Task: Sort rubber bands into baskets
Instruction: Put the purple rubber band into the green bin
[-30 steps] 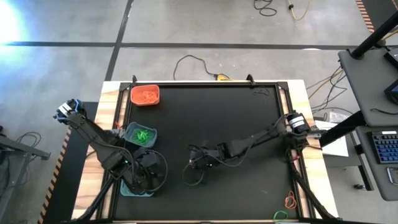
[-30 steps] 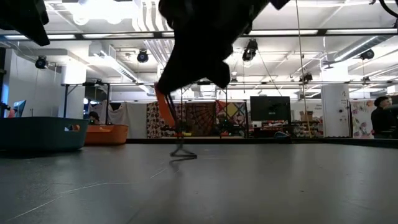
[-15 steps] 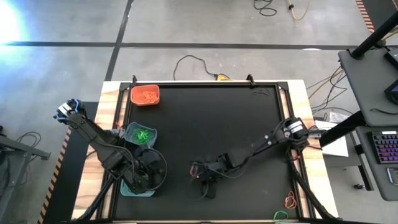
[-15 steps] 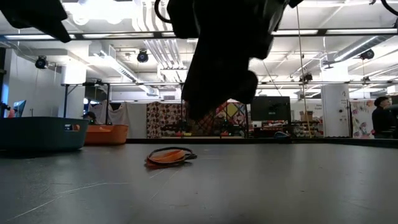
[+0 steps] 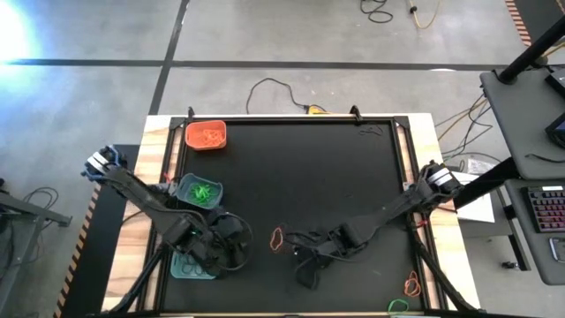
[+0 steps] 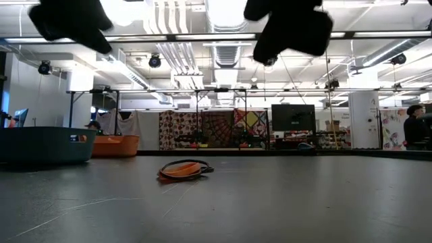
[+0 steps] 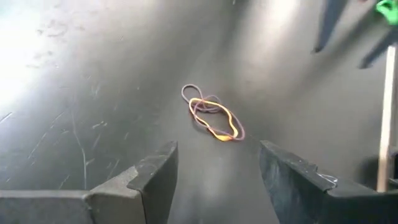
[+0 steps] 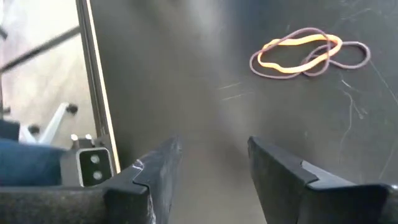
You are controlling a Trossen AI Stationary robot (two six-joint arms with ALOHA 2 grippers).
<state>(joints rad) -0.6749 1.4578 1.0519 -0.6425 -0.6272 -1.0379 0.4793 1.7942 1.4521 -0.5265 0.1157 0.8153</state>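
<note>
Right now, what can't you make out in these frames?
- Third basket, high view: mostly under the left arm, so its contents are hidden.
- Bands by the table's right corner, high view: too small to count.
- Low view: both arms cut off by the top edge; only the grippers' fingertips show.
- Loose bands on the mat: orange tangled with darker loops; the count is unclear in both wrist views.

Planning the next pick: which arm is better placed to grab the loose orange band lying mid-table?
Probably the left. Its open gripper points straight at the orange band, which lies just ahead of its fingers. The right gripper, also open, sits beside the band, angled away.
</note>
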